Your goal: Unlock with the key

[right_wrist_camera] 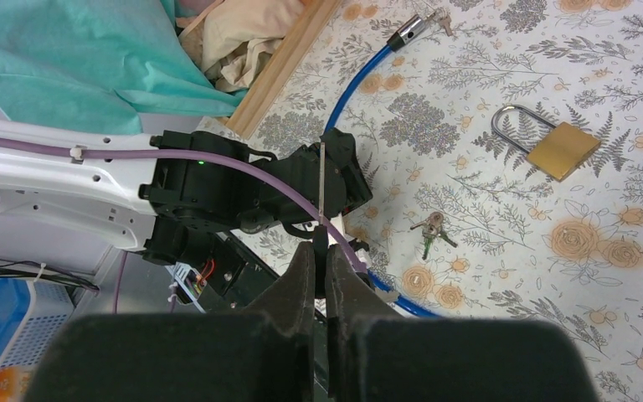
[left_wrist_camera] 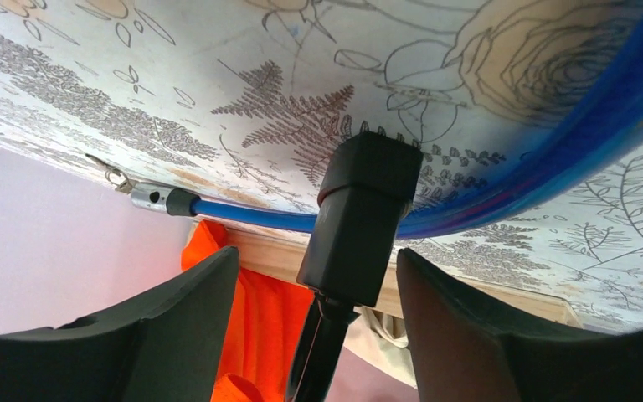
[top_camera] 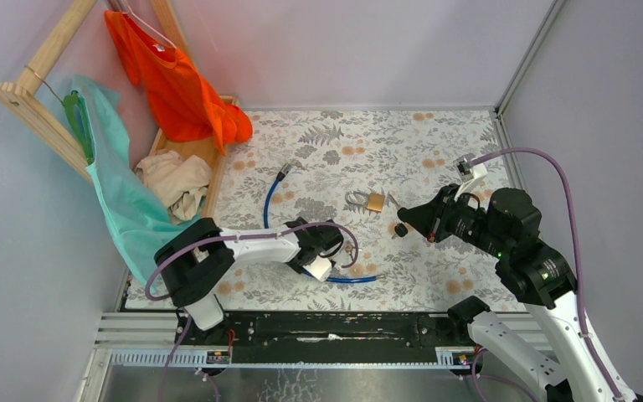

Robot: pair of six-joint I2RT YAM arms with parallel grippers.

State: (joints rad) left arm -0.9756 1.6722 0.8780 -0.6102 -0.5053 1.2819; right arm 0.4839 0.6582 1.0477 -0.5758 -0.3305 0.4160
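While the right hand point(right_wrist_camera: 320, 255) pinches the key point(right_wrist_camera: 322, 193), thin blade poking out, near a brass padlock point(right_wrist_camera: 563, 151), left hand point(left_wrist_camera: 318, 258) spread either side of a blue cable point(left_wrist_camera: 251, 216)'s black end block point(left_wrist_camera: 368, 201).

The white-and-black jointed left arm point(top_camera: 251, 245) lies low, reaching rightward, and its black two-fingered left pincer point(left_wrist_camera: 316, 251) stands with jaws spread apart. The matching right arm point(top_camera: 544, 276) (elbow raised high) points leftward, its right pincer point(right_wrist_camera: 320, 251) pressed tight together.

Padlock point(top_camera: 376, 201), cable point(top_camera: 270, 201): one each; black keys: two
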